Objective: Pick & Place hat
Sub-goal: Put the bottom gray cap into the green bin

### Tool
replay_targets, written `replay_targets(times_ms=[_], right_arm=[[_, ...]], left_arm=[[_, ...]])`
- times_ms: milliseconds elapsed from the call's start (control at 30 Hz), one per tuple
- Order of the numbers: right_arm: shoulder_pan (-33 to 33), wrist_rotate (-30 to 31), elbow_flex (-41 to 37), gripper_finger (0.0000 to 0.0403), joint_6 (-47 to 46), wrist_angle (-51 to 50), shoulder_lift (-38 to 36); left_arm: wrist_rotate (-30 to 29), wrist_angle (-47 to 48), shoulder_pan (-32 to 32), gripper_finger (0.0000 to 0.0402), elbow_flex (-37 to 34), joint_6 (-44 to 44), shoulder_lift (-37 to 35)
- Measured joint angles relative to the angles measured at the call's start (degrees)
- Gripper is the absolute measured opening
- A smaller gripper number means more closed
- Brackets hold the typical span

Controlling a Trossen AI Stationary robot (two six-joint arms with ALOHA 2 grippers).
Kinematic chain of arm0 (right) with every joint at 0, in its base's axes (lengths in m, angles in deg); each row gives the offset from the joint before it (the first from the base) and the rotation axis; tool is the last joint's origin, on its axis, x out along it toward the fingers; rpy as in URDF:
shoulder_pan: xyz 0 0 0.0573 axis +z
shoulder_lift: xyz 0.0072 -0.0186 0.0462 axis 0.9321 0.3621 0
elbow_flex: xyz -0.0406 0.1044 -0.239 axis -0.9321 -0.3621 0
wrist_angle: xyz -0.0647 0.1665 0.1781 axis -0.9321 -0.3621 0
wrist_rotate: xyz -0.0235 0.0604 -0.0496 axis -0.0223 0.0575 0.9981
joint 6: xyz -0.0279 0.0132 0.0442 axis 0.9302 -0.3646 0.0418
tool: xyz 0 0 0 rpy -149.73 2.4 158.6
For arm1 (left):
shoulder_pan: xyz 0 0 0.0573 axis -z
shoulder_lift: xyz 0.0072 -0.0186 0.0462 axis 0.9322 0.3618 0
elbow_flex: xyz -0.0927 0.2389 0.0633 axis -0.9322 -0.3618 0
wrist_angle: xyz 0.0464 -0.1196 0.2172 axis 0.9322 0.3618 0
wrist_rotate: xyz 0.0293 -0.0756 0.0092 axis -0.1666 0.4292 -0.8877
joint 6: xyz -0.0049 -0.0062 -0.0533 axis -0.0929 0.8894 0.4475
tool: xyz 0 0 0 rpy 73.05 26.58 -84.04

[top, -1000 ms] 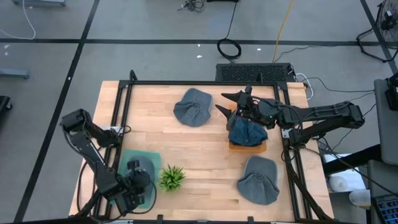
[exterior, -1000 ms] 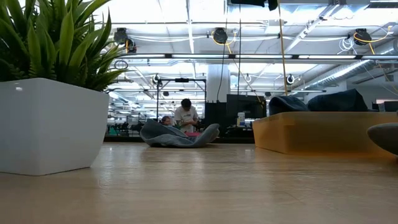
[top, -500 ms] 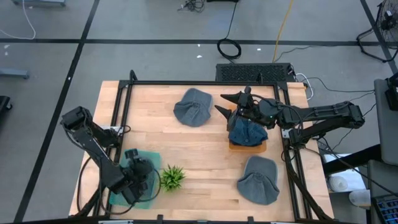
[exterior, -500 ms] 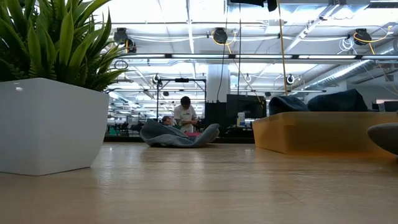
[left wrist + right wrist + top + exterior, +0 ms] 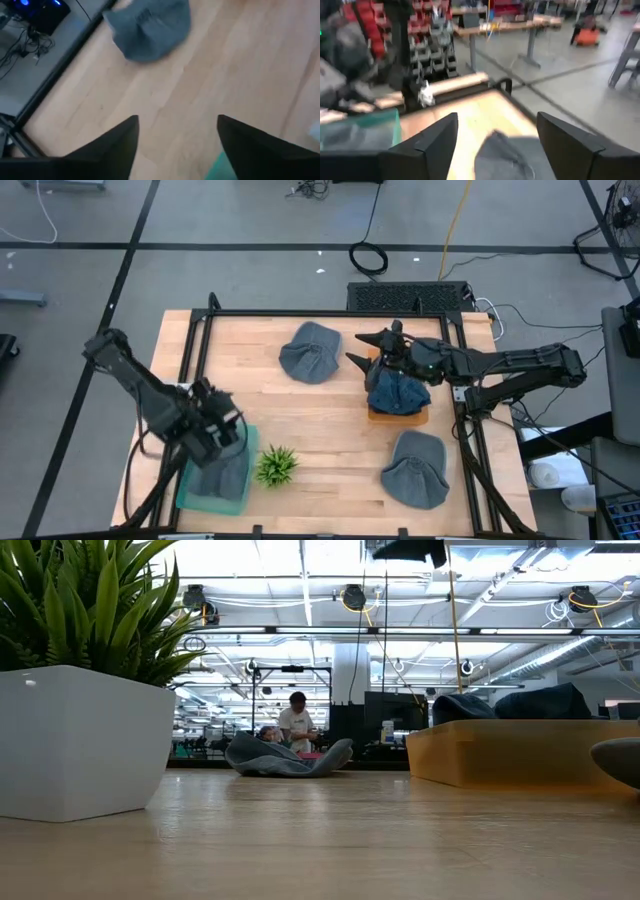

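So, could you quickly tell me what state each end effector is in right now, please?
Left end effector: open, holding nothing, above the green tray.
Right end effector: open, holding nothing, over the orange box.

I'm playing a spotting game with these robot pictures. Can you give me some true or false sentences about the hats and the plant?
1. A gray hat lies in the green tray. True.
2. The little plant stands on the orange box. False: it stands on the table, beside the green tray.
3. A dark blue hat sits on the orange box. True.
4. The table holds only one loose gray hat. False: two lie on the wood, a far hat and a near hat.
5. The left gripper is open and holds nothing. True.
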Motion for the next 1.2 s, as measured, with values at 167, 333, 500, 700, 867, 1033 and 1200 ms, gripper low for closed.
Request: replay_targets(times_ms=[167, 333, 500, 700, 867, 1033, 1200], right_arm=[[-2.93, -3.03, -0.02, 0.0318, -2.6, -5.2, 0.1], [-3.25, -5.3, -0.07, 0.036, -1.54, -5.43, 0.72], [-3.26, -5.26, -0.04, 0.0361, 1.89, -5.91, 0.66], [-3.24, -5.39, -0.04, 0.0354, 2.06, -5.74, 0.66], [-3.26, -5.31, -0.04, 0.0353, 1.73, -7.55, 0.66], [-3.26, -5.09, -0.04, 0.0353, 7.32, -9.74, 0.66], [-3.21, -5.24, -0.04, 0.0353, 5.54, -12.4, 0.66]], left_arm=[[-0.54, -4.87, -5.91, 0.0329, 0.0, -10.44, -4.07], [0.75, -8.52, -10.66, 0.0351, 0.0, -18.11, -5.31], [-0.51, -11.94, -14.42, 0.0351, 0.0, -26.68, -5.4], [0.03, -24.14, -16.42, 0.0349, 0.0, -38.24, -5.4], [2.42, -29.67, -19.86, 0.0349, 0.0, -45.25, -5.42], [8.64, -28.31, -23.97, 0.0349, 0.0, -46.96, -5.4], [12.28, -28.37, -28.19, 0.0349, 0.0, -48.36, -5.4]])
